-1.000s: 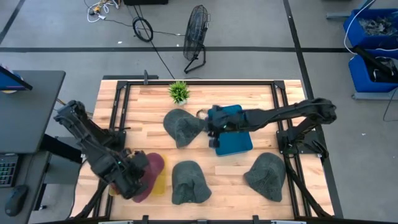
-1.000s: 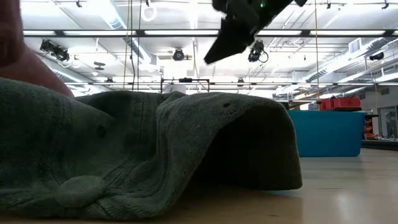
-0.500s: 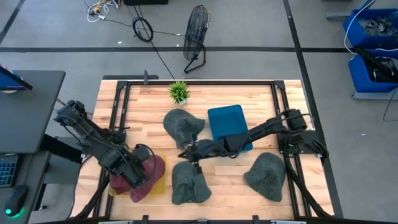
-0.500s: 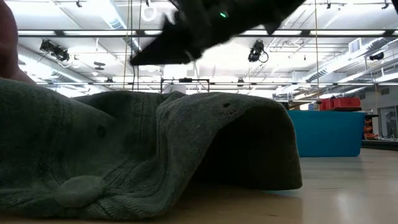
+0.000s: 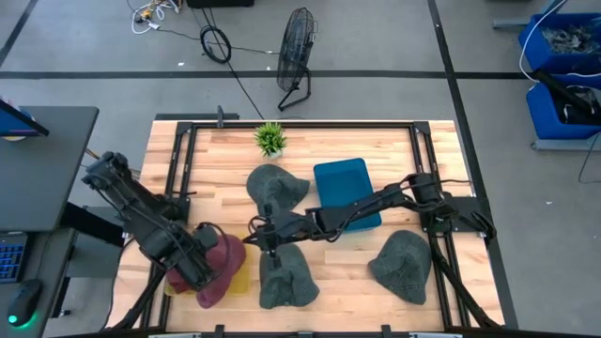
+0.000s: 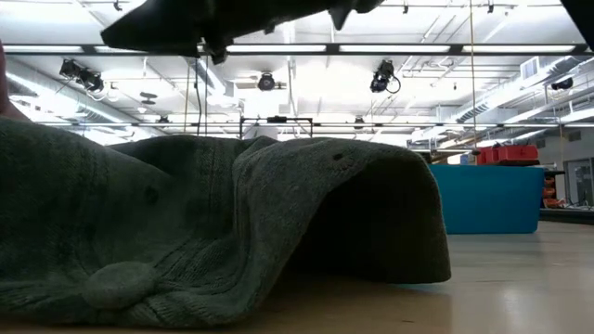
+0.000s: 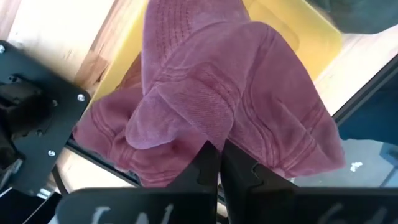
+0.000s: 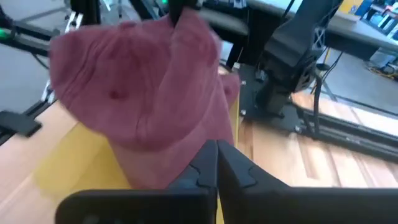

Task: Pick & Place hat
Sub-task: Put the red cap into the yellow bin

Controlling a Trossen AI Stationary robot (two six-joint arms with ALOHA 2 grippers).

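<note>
A maroon hat hangs from my shut left gripper over a yellow tray near the table's near-left corner. In the right wrist view the maroon hat fills the picture just beyond my shut right gripper. My right gripper reaches across the table and stops next to the maroon hat's right side; I cannot tell whether it touches it. Three green hats lie on the wood: one far, one near, one right. My left gripper pinches a raised fold of the maroon hat's crown between its two fingers, coming from above and pointing down. The hat hangs below the hold, bunched, over the yellow tray. Whether its lower edge rests on the tray does not show.
A teal tray sits right of the far green hat, and a small plant stands at the far edge. The near green hat fills the low view, with my right arm passing above it. Black frame rails border the table.
My right arm has swept from over the teal tray toward the table's near-left, passing the far green hat, and now stands beside the maroon hat. Its fingers have closed. My left gripper has kept its hold on the maroon hat over the yellow tray.
</note>
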